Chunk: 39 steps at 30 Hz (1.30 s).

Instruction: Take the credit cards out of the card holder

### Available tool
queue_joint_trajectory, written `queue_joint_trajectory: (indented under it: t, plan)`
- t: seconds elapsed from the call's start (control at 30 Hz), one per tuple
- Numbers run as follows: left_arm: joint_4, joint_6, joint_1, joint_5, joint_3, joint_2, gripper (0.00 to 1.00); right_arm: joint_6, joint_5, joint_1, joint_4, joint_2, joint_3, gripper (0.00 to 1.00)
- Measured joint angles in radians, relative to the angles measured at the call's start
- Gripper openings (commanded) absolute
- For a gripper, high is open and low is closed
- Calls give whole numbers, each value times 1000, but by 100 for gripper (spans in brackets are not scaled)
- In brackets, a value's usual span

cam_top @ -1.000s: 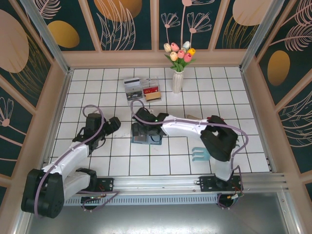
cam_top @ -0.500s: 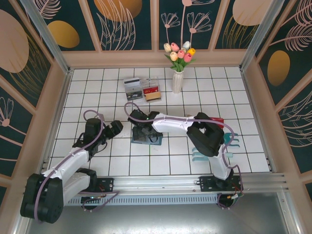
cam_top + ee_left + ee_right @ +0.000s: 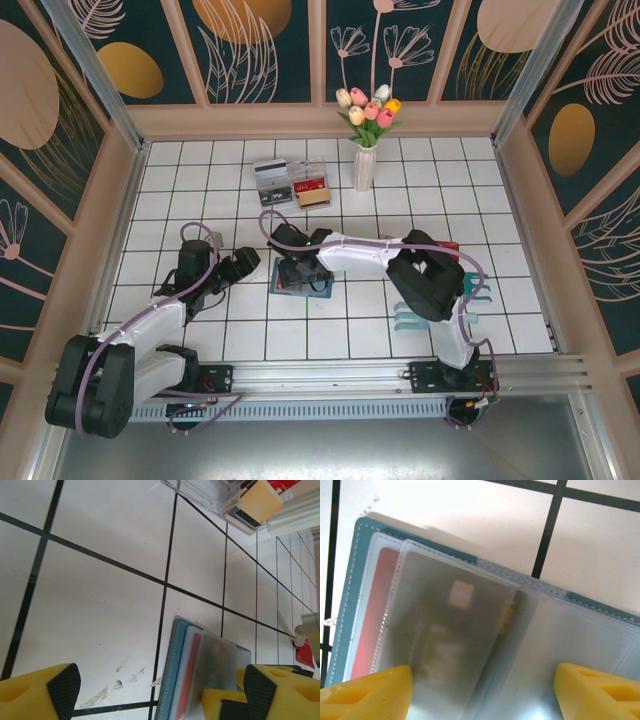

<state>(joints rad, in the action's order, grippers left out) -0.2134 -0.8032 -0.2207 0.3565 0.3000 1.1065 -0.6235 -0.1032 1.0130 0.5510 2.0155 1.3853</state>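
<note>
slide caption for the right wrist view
Open right pincer poised over flat teal bifold card holder, grey plastic card in sleeve

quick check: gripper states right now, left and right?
Left gripper: open, holding nothing.
Right gripper: open, poised over the card holder, nothing gripped.

A staged robot test cell, closer to a lab set than a lived-in room. A desk (image 3: 200, 180) topped with white square tiles and dark grid lines is boxed in by wood-framed wall panels (image 3: 260, 50) painted dark teal with gold and peach leaves. A bare aluminium rail (image 3: 320, 372) runs along the near edge, where a left arm (image 3: 150, 325) and a right arm (image 3: 365, 255) are bolted. A white vase (image 3: 364, 168) of tulips (image 3: 368, 108) adds a homely prop.
</note>
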Motion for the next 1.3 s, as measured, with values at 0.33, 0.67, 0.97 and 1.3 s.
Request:
queue_joint_trajectory:
  t: [0.33, 0.67, 0.97, 1.3]
  plan:
    - [-71, -50, 0, 133, -10, 20, 81, 70, 71, -35, -74, -47, -77, 58]
    - [-122, -106, 0, 254, -27, 81, 61, 86, 74, -37, -100, -53, -93, 52]
    - [-204, -133, -41, 332, -26, 216, 52, 92, 67, -37, -101, -53, -97, 52]
    - [-202, -130, -97, 299, -3, 248, 40, 92, 67, -37, -103, -53, -97, 50]
